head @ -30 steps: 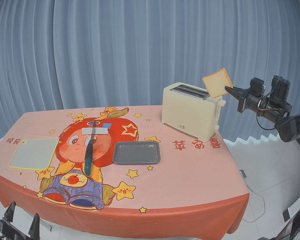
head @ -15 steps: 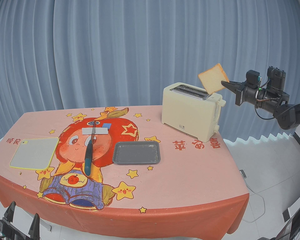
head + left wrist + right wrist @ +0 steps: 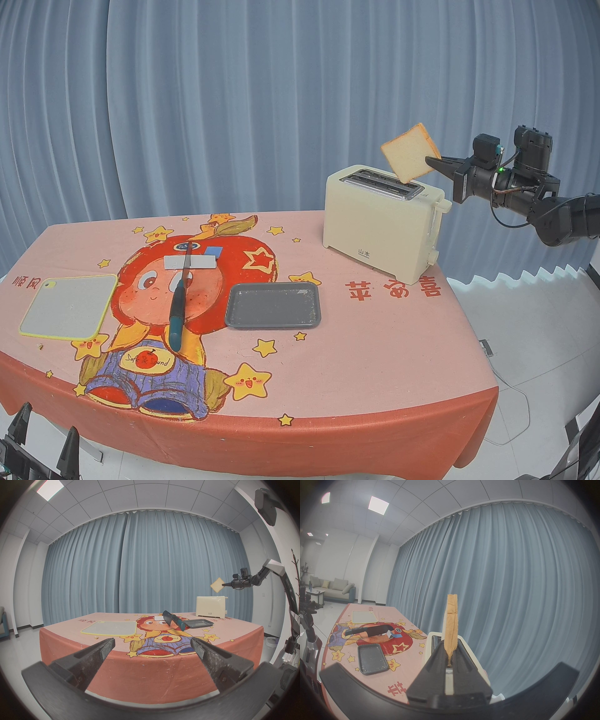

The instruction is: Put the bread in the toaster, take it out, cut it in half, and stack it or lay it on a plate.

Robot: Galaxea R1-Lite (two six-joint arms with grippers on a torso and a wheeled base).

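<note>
Right gripper [image 3: 433, 162] fingers [image 3: 436, 667] pinch the bread [image 3: 407, 152] above the toaster [image 3: 375, 219].

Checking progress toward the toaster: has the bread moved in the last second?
Yes. The bread rose and shifted left, closer over the toaster.

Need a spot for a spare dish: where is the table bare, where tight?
Widest bare cloth: right front, bordered by the grey tray, toaster and table edge. Also back left, behind the cutting board. Tight: between board, knife and tray, and above the toaster, where the right gripper holds the bread.
</note>
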